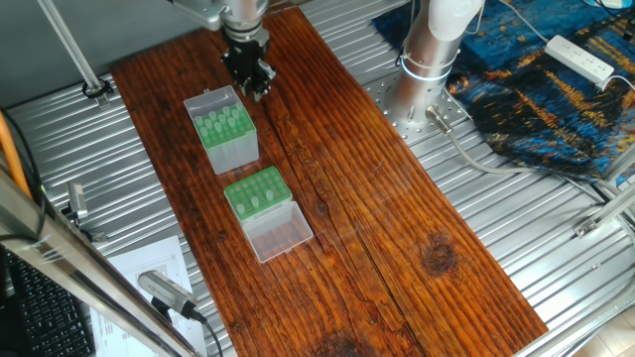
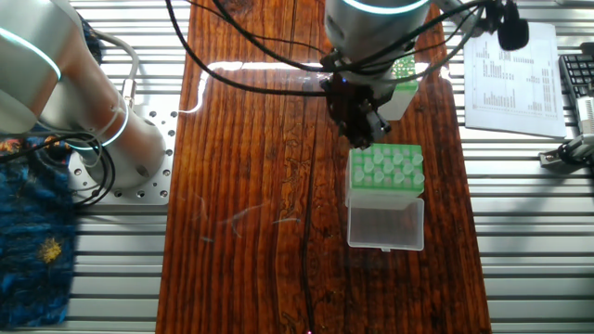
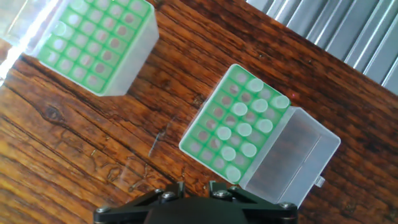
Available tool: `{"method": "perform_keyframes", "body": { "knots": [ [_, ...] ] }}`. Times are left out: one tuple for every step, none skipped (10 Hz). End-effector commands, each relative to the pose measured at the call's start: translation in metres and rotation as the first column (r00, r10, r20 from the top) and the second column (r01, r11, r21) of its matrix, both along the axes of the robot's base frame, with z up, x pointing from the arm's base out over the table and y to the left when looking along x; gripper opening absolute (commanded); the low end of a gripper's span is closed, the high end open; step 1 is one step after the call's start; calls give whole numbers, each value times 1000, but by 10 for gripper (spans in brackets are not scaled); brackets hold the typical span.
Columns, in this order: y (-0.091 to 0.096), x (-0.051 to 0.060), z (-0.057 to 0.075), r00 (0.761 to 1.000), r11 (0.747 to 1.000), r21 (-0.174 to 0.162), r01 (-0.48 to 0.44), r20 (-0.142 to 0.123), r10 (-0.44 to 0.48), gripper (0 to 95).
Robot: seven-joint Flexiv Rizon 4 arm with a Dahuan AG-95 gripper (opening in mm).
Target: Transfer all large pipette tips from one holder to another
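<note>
So the arm's gripper [image 1: 255, 83] is hovering over the wooden surface [image 1: 397, 198], just off the far end of the grey-sided holder [image 1: 225, 130] and not touching it. The other green rack [image 1: 257, 191] is sitting a little further along the board with its clear lid [image 1: 279, 232] flopped open flat beside it. From the hand view, the grey-sided holder is carrying a scatter of large pipette tips [image 3: 244, 129], mostly bunched toward the lid side, with plenty of holes on the other side looking empty. The other rack is looking like it has a few tips, mainly along one edge, but the holes are glary and I'm honestly not sure how many. As for the fingers [image 3: 219, 189], only their roots are poking in at the bottom of the hand view and the fixed cameras are showing a dark blob, so I can't tell if they're open, closed or pinching a tip. My guess is the job is partway through, with the arm between picks. What I'm worrying about is that the tips are tiny, see-through and packed tight, so coming down slightly off-centre could mean clipping a neighbour or jamming onto the green plate. A tip dropped crooked could also be left sticking up in the rack, and that light box might be shifting if it's nudged.
</note>
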State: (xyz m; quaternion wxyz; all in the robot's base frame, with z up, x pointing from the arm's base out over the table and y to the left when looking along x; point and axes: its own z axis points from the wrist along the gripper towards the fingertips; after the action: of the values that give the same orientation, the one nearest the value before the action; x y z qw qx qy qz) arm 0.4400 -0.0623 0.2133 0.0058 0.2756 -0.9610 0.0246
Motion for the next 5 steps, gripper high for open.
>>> {"method": "perform_keyframes", "body": {
  "knots": [
    [3, 1, 2, 1000, 1000, 2, -10, -28, 10, 190],
    [3, 1, 2, 998, 1000, 0, 31, -54, -31, 190],
    [3, 1, 2, 993, 996, -10, 93, -69, -94, 190],
    [3, 1, 2, 986, 988, -28, 154, -62, -156, 190],
    [3, 1, 2, 973, 974, -33, 222, -56, -224, 190]
  ]
}}
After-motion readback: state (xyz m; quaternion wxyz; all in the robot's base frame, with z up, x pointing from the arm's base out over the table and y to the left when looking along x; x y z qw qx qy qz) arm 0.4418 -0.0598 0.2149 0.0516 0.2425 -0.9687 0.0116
